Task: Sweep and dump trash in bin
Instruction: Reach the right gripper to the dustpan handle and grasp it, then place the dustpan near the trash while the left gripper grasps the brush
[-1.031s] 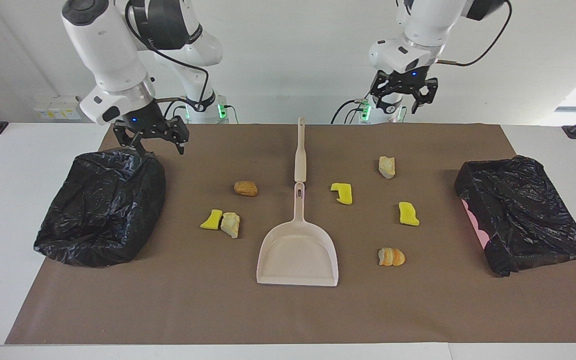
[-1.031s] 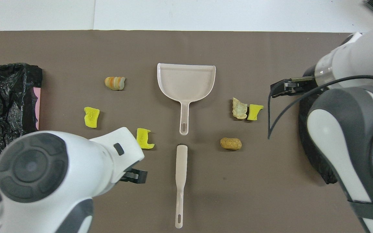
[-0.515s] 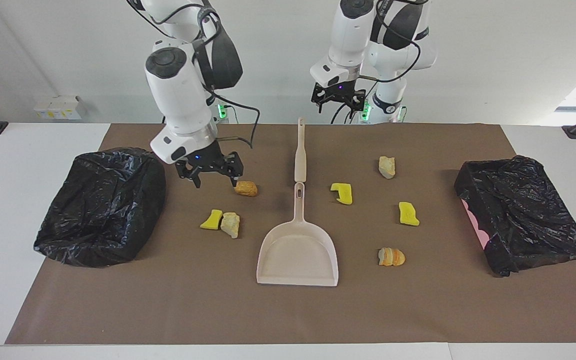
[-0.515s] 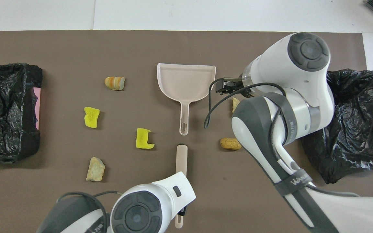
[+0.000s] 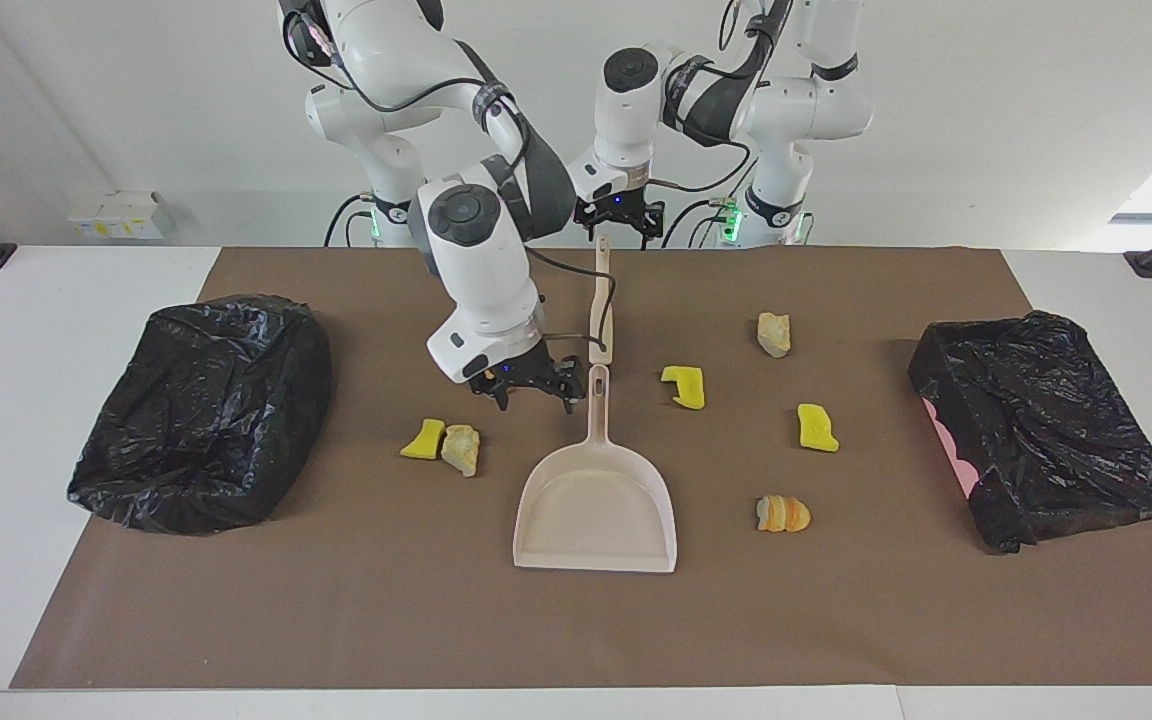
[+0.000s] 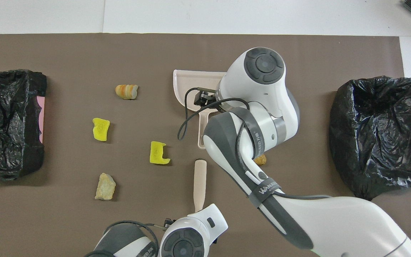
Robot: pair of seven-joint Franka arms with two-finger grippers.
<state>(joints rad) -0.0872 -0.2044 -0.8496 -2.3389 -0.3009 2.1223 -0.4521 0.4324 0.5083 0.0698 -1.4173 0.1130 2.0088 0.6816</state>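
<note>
The right gripper (image 5: 533, 389) hangs open and empty just beside the dustpan (image 5: 596, 505) handle. The left gripper (image 5: 619, 222), open and empty, is over the brush (image 5: 601, 300) handle's end. Trash scraps (image 5: 684, 387) lie scattered on the brown mat (image 5: 336, 600) between two black-bagged bins (image 5: 201, 410).

Place: robotics lab
Evidence: two white robot arms (image 5: 481, 250) mounted at a white tabletop (image 5: 56, 300), brown mat (image 5: 576, 620), bare white wall (image 5: 986, 120)

Dustpan (image 5: 596, 500) mid-table, brush (image 5: 600, 300) in line with its handle, nearer the robots.
Trash scraps (image 5: 818, 427) lie scattered on the mat (image 5: 336, 620) to either side of the dustpan; one bin bag (image 5: 198, 410) sits at the right arm's end, another bag (image 5: 1046, 440) at the left arm's end.
</note>
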